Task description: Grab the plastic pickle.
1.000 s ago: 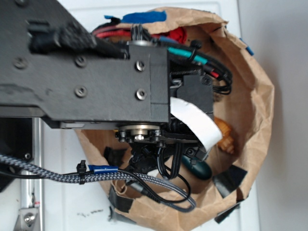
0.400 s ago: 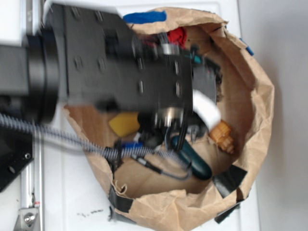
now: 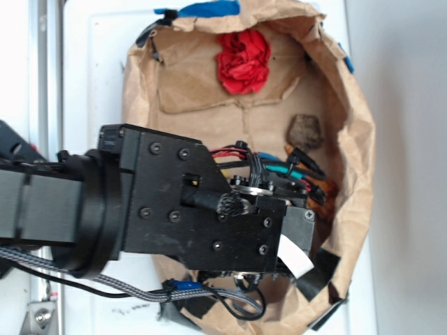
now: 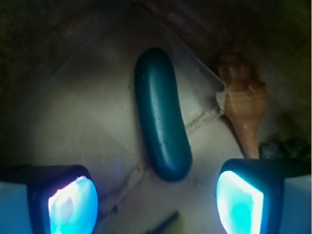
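Note:
In the wrist view the plastic pickle (image 4: 161, 114), a glossy dark green oblong, lies lengthwise on the brown paper just ahead of the fingertips. My gripper (image 4: 157, 202) is open and holds nothing, its two pads lit pale blue at the lower left and lower right. The pickle's near end sits just above the gap between them, apart from both pads. In the exterior view the arm covers the pickle. The gripper itself is hidden beneath the black wrist housing (image 3: 209, 216).
An orange-brown shell (image 4: 246, 107) lies right of the pickle, close to the right finger. The paper bag (image 3: 356, 139) walls rise all round. A red crumpled cloth (image 3: 244, 61) and a brown rock (image 3: 305, 130) sit at the bag's far end. Cables (image 3: 209, 293) trail below the arm.
The arm has swung down across the bag, uncovering the red cloth and the rock. It now covers the pickle, which showed below the wrist in the earlier frames.

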You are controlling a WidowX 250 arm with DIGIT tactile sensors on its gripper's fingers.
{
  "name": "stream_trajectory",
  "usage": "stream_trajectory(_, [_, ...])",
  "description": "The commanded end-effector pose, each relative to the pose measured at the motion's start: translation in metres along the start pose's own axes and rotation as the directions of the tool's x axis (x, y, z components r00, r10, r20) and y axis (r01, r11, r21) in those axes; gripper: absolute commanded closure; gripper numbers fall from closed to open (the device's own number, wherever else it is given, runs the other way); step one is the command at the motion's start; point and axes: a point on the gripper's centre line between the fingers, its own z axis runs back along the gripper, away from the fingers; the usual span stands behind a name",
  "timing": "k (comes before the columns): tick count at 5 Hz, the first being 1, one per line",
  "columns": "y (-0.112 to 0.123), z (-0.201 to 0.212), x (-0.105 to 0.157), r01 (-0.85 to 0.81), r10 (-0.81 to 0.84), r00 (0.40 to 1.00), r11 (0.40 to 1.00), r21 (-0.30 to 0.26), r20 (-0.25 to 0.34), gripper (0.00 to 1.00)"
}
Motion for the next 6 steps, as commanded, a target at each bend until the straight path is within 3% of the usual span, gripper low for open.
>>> stream_trajectory(1, [-0.003, 0.016, 0.015, 0.018, -0.02, 0.998, 0.999, 0.031, 0.057, 0.0])
stream_trajectory(3, [-0.003, 0.016, 0.015, 0.018, -0.02, 0.998, 0.999, 0.031, 0.057, 0.0])
stream_trajectory(4, [0.009, -0.012, 0.021, -0.013, 0.013, 0.995, 1.0, -0.005, 0.1, 0.0])
stream_trajectory(5, [0.014, -0.038, 0.023, -0.007, 0.009, 0.998, 0.999, -0.039, 0.061, 0.0])
stream_trajectory(6, [0.013, -0.039, 0.023, 0.0, 0.004, 0.997, 0.999, -0.051, 0.074, 1.0])
